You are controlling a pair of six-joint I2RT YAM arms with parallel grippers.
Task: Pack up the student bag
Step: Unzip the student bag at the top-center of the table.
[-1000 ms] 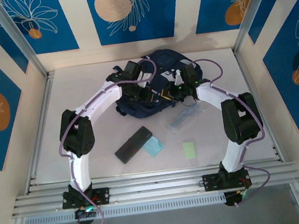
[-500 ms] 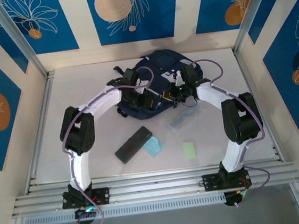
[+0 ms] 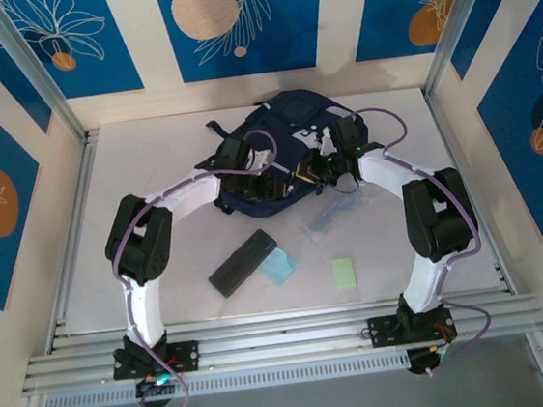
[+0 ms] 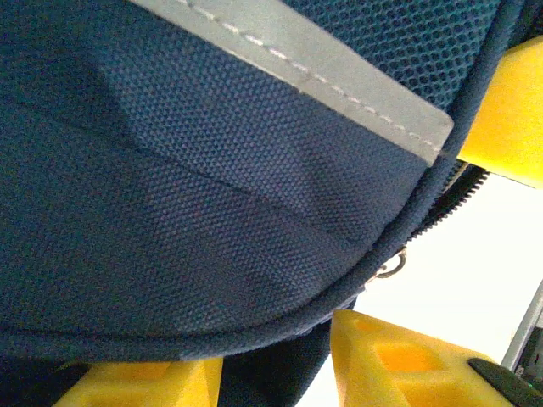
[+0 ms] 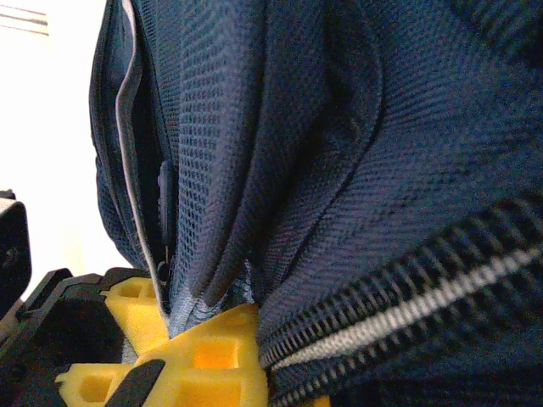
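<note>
right gripper (image 5: 199, 318) clamps bag (image 3: 286, 114) fabric by the zip (image 5: 382, 314), left gripper (image 3: 269, 179) sits jaws-apart on the bag just beside it: one-sided hold, so a pull may drag the bag or collapse the opening.

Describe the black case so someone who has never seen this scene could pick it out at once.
Find the big navy student bag at the far middle of the table. Nearer than it, left of centre, the black case lies diagonally. It is the only long, slim, dark rectangle; the teal card beside it and the green pad are small and pale.
</note>
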